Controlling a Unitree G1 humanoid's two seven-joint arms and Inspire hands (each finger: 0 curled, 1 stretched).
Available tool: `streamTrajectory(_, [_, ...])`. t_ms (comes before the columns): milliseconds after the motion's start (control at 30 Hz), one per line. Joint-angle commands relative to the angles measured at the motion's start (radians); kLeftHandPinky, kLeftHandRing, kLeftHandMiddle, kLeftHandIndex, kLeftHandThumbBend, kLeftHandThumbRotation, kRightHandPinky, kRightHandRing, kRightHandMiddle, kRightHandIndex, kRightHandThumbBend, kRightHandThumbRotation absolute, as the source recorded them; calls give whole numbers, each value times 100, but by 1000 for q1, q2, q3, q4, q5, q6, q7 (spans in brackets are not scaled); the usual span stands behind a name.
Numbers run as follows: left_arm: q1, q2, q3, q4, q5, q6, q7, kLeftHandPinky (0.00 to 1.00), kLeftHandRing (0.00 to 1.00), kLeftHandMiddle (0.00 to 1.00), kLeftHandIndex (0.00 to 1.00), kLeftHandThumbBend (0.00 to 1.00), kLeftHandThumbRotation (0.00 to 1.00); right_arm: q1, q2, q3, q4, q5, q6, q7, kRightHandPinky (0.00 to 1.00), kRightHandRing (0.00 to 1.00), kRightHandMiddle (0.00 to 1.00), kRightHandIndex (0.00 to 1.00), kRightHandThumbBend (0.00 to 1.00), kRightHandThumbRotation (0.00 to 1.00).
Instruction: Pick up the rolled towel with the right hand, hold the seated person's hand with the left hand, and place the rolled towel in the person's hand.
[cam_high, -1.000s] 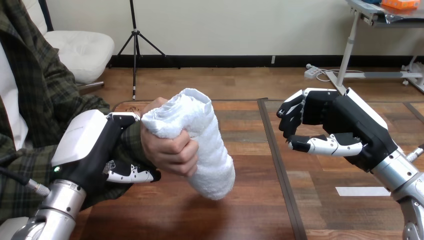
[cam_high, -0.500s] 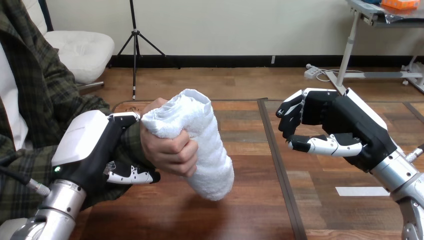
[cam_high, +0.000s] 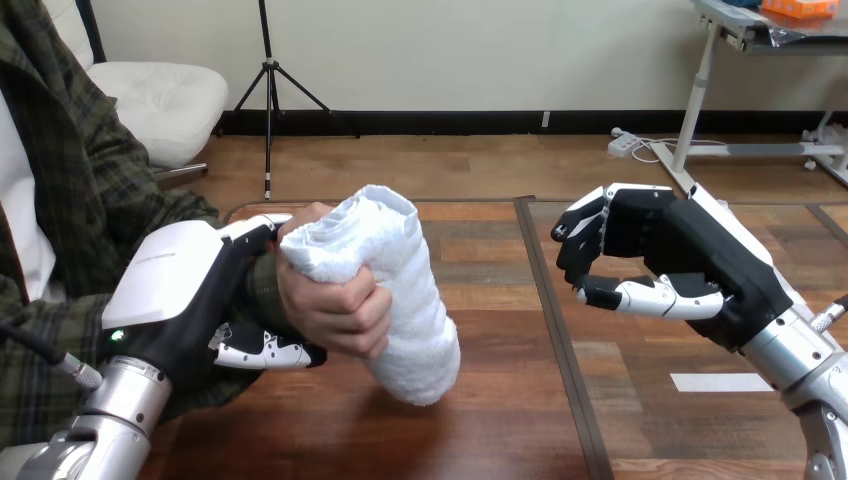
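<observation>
A white terry-cloth towel rolled into a thick cylinder (cam_high: 400, 270) sits in the grip of the person's hand (cam_high: 335, 310) at the left of the head view. The roll leans. Its upper end points up and to the left and shows the folded layers of the roll, while its lower, rounded end slants down to the right towards the counter. I cannot tell whether that lower end touches the wood. The cloth looks soft and nubbly, with shallow creases running across the roll. The person's fingers wrap round the front of the roll near its upper half.

The robot's left hand (cam_high: 180, 290) is opening around the person's wrist just behind that hand. Its fingers (cam_high: 262, 224) curl over the top of the sleeve-covered wrist, and its thumb (cam_high: 265, 351) lies across underneath.

The robot's right hand (cam_high: 690, 255) hangs over the right half of the counter, well apart from the towel. Its fingers (cam_high: 580, 235) are bent down in a hook above the outstretched thumb, and there is nothing in the gap between them.

The brown wood-plank counter (cam_high: 500, 430) has boards of mixed tone. A dark seam (cam_high: 556, 335) runs front to back between the two hands, and a small white strip of tape (cam_high: 718, 382) lies flat below the right hand.
</observation>
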Motion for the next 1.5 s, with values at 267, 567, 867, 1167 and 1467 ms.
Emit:
streamTrajectory(267, [0,24,6,-86,36,42,-23,100,100,100,100,100,48,-18,-1,2,-33,-5,-21,-4,41,45,51,56,83,34])
streamTrajectory(567, [12,21,9,-85,56,28,5,100,100,100,100,100,53,-12,-3,5,-41,-12,-14,-7,41,45,51,56,84,36])
streamTrajectory(867, [40,9,16,-111,87,38,43,100,100,100,100,100,59,-9,-1,5,-41,-2,1,12,41,45,51,56,83,35])
streamTrajectory(1167, [80,-15,14,-103,132,-30,223,100,100,100,100,100,65,-3,0,8,-51,-11,0,12,41,45,51,57,84,36])
streamTrajectory(1467, [122,-54,3,-101,97,-118,346,100,100,100,100,100,71,-5,7,10,-45,2,8,30,40,44,51,56,84,34])
